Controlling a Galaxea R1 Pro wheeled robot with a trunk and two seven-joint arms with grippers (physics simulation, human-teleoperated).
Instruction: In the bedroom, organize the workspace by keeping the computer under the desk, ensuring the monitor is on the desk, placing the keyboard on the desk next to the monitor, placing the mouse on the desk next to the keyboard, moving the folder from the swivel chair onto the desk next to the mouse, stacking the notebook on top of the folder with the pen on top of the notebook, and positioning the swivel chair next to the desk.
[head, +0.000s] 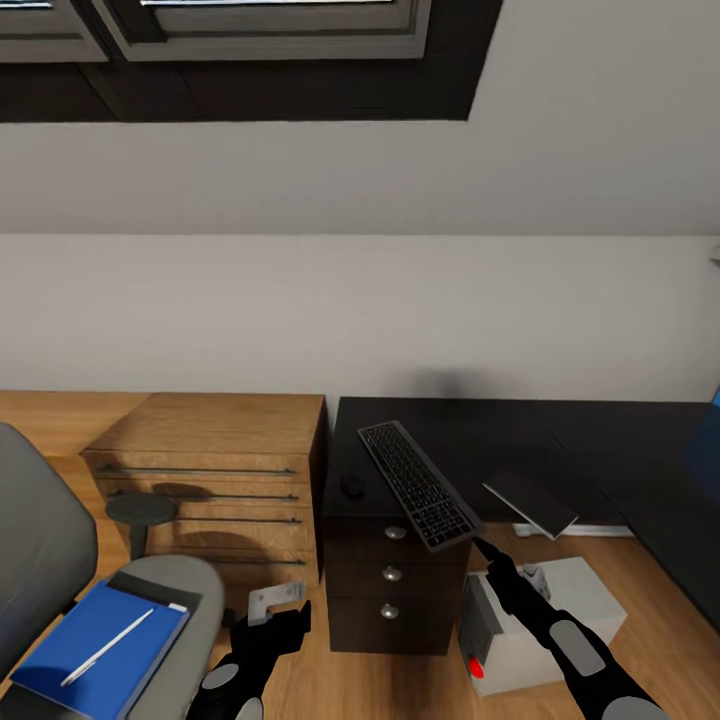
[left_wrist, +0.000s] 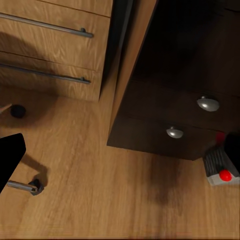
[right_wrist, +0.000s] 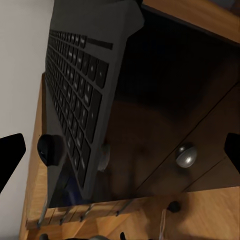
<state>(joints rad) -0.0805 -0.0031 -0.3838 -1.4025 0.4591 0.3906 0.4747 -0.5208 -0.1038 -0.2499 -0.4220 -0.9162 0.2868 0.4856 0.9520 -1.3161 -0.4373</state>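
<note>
On desk: keyboard, tilted, its near end at right gripper, grasp not discernible; mouse beside it; left gripper low, spread wide; folder with pen on swivel chair; computer on floor.

1. No readable words, brands or numbers are showing anywhere in the three views.
2. The keyboard is showing pale marks on its keys, but they are too small and blurred to read, both in the head view and up close in the right wrist view.
3. The computer is carrying a plain red dot on its front, with no lettering.
4. The folder is showing a plain blue cover with no label.
</note>
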